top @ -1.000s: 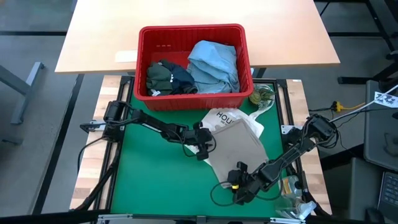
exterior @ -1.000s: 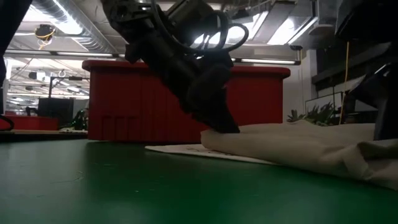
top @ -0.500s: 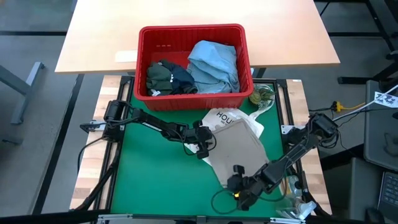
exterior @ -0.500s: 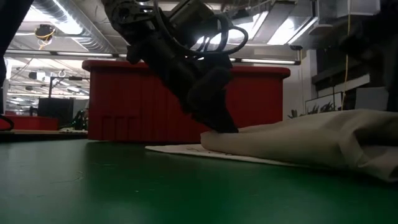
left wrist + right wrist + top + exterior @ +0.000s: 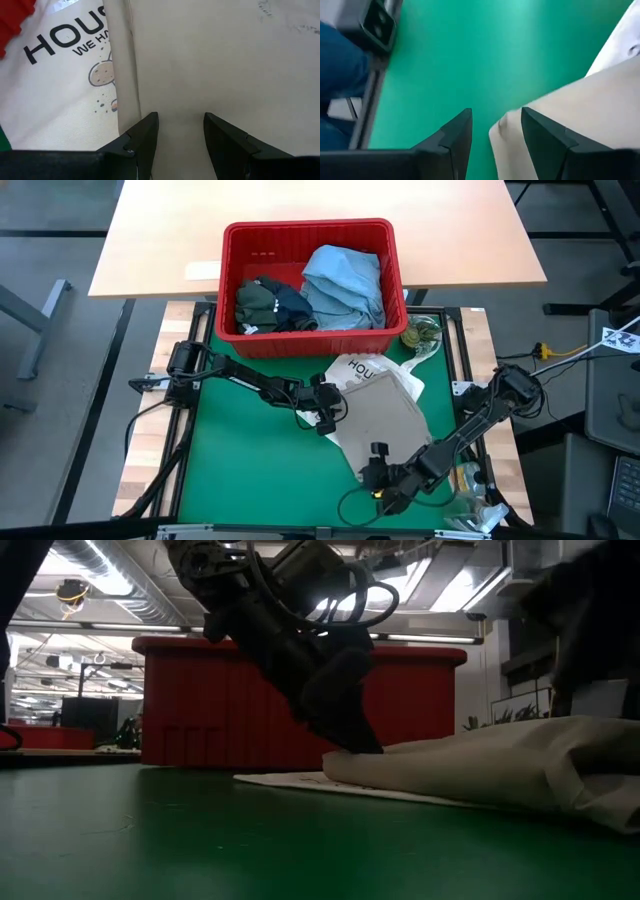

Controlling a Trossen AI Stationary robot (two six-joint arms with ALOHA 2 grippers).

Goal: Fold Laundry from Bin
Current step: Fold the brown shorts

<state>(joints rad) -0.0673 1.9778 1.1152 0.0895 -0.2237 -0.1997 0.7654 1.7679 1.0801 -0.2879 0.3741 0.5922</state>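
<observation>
- The high view is evenly and brightly lit from overhead; only soft, short shadows are cast on the green mat surface (image 5: 250, 470).
- The low view is dim and backlit by glaring ceiling strip lights (image 5: 455, 585), so the dark arm is reduced to a silhouette.
- The right wrist view is blurred.

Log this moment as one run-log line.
stage: folding beige cloth on mat | left claw: open, on cloth's left edge | right claw: open, at its near corner | bin: laundry still inside
</observation>
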